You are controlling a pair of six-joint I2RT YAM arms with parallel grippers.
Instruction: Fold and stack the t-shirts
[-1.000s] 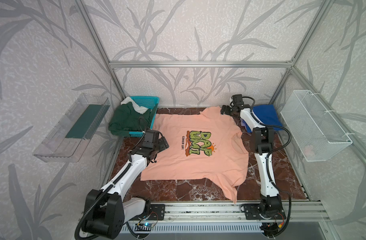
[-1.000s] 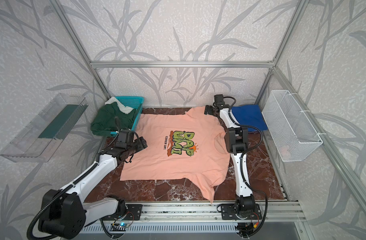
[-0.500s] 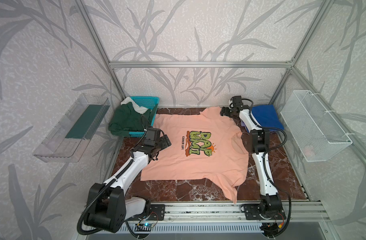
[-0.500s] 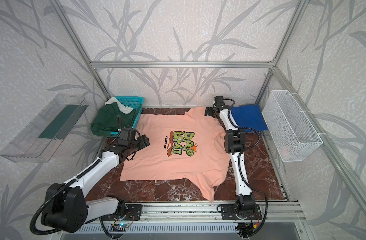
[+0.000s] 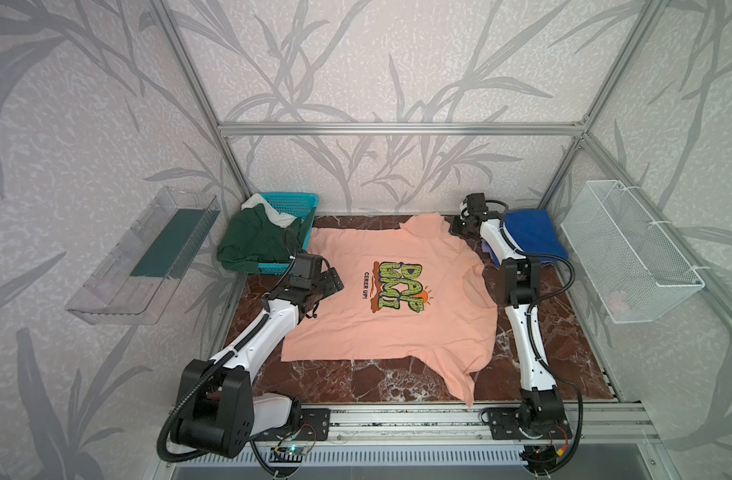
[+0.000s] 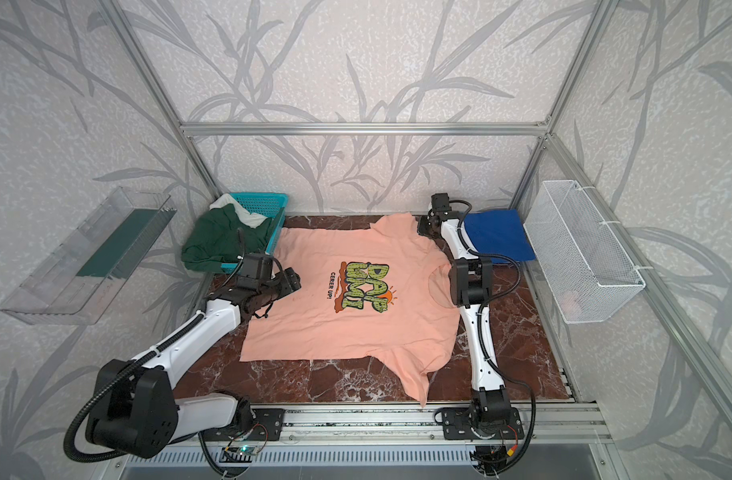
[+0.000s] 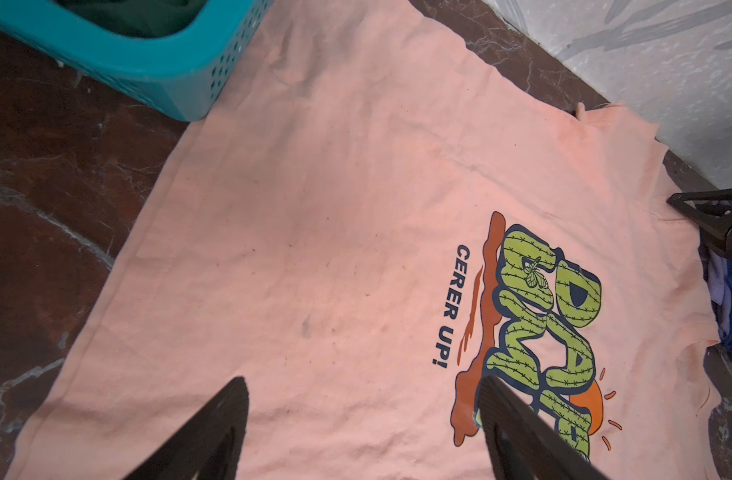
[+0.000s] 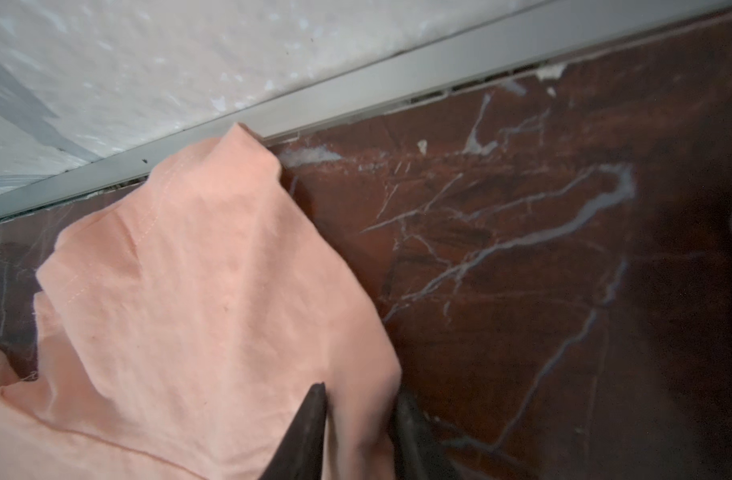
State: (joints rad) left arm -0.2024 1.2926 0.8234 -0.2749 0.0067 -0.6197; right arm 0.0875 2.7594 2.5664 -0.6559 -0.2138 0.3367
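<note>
A peach-pink t-shirt with green lettering lies spread flat, print up, in both top views. Its far sleeve reaches the back rail. My right gripper is closing on a raised fold of that sleeve, one finger on each side; in a top view it sits at the far right corner of the shirt. My left gripper hovers open over the shirt's left half, with nothing between its fingers. A folded royal blue t-shirt lies at the back right. Dark green and white t-shirts spill from the basket.
The teal lattice basket stands at the back left, touching the peach shirt's edge. A white wire basket hangs on the right wall and a clear plastic tray on the left wall. A metal rail borders the back.
My right gripper has been closing from wide open onto the sleeve fold. The left gripper has moved a little to the right, farther over the shirt, still open.
</note>
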